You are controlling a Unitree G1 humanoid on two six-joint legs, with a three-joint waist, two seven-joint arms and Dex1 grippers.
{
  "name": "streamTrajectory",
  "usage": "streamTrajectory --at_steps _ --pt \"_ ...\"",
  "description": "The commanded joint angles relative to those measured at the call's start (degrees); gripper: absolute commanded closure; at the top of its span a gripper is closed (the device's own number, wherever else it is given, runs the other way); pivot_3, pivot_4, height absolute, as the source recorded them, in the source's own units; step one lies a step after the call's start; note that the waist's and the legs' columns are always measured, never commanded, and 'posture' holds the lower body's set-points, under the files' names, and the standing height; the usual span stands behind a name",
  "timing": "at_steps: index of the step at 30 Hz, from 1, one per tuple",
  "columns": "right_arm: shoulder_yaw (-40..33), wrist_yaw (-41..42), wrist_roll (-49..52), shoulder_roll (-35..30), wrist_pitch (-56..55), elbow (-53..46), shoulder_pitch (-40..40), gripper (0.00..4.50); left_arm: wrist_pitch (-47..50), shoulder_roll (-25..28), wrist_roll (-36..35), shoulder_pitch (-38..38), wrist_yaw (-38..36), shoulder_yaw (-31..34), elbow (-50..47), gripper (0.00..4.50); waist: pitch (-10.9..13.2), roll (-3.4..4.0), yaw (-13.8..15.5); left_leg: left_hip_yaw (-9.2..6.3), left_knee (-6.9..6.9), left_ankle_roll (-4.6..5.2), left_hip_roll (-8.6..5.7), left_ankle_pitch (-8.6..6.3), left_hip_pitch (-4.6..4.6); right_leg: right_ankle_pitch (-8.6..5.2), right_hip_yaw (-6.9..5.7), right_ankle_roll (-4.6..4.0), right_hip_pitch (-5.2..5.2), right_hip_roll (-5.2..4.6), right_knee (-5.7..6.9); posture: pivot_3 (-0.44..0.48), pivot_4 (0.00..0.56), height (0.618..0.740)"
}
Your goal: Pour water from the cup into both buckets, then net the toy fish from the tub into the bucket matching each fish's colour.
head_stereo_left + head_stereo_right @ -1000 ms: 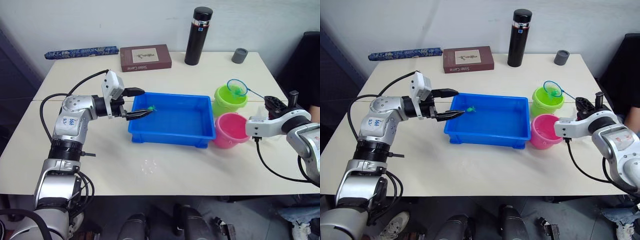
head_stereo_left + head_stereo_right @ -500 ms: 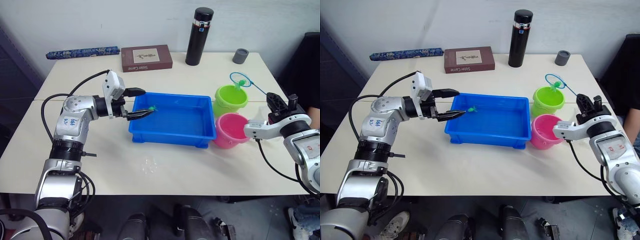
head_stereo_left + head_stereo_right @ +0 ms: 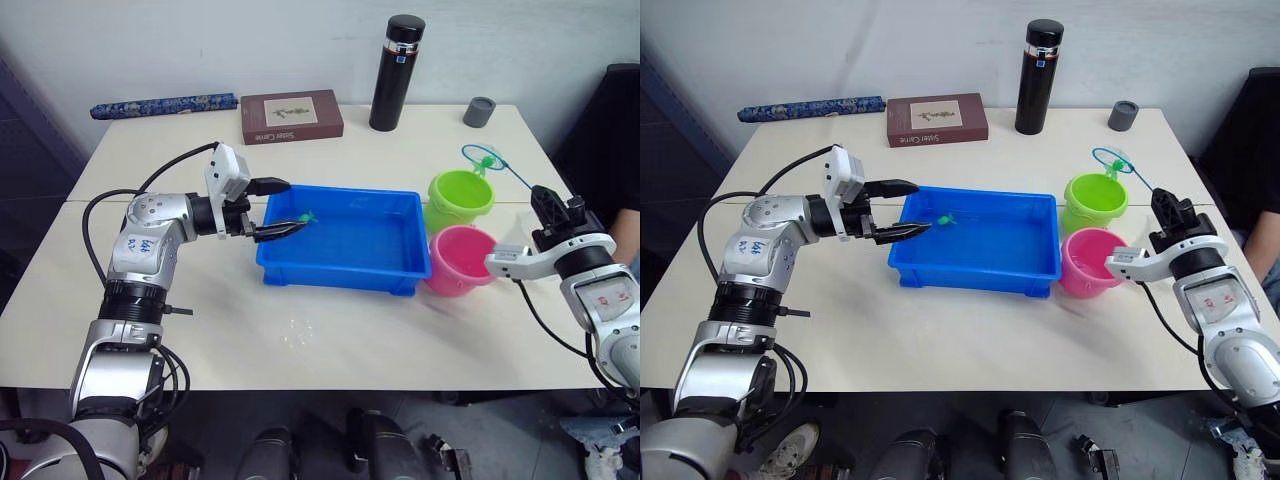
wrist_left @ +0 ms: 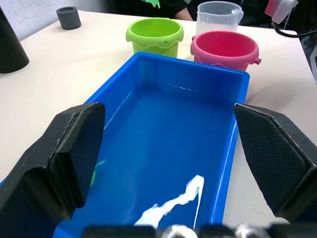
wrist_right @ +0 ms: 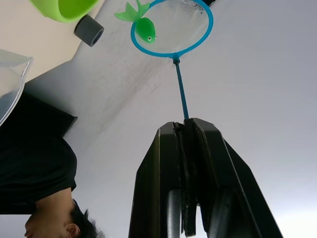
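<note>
**Netting underway: green fish in the net, not yet in its bucket**

Your right gripper (image 5: 184,130) has its fingers clamped tight on the net's thin stick. Out past the fingertips, the net (image 5: 172,27) carries one green fish (image 5: 141,25) at the hoop's rim. In the head views the hoop hangs just beyond the lime green bucket (image 3: 460,198), not over its mouth, so that fish isn't delivered yet.

Your left gripper (image 3: 279,208) is spread wide and holds nothing, its fingers straddling the near end of the blue tub (image 4: 218,163). Another green fish (image 4: 97,169) lies in the tub just beside one finger. I can't make out any pink fish.

Beyond the tub's far end stand the lime bucket, the pink bucket (image 4: 225,48) and, behind it, the clear measuring cup (image 4: 218,16), which looks empty, so pouring seems done. Water level in the buckets: can't tell.
</note>
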Motion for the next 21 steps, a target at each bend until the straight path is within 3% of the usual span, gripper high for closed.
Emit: streamTrajectory --at_steps 1,21 --pt "-0.53 -1.25 -1.6 0.2 -0.04 0.11 -0.83 4.5 0.05 0.71 -0.91 -0.03 0.15 1.39 -2.69 0.04 0.0 0.0 -0.01 0.0 0.0 0.0 0.0 0.0 0.0 0.0 0.0 0.0 0.0 0.0 0.0 0.0 0.15 0.74" --pt "-1.44 -2.23 -1.6 2.98 -0.2 0.39 1.83 4.5 0.94 1.53 -0.95 0.75 0.33 1.75 -3.81 0.04 0.0 0.0 -0.03 0.01 0.01 0.0 0.0 0.01 0.02 0.0 0.02 0.0 0.0 0.0 0.04 0.0 0.15 0.74"
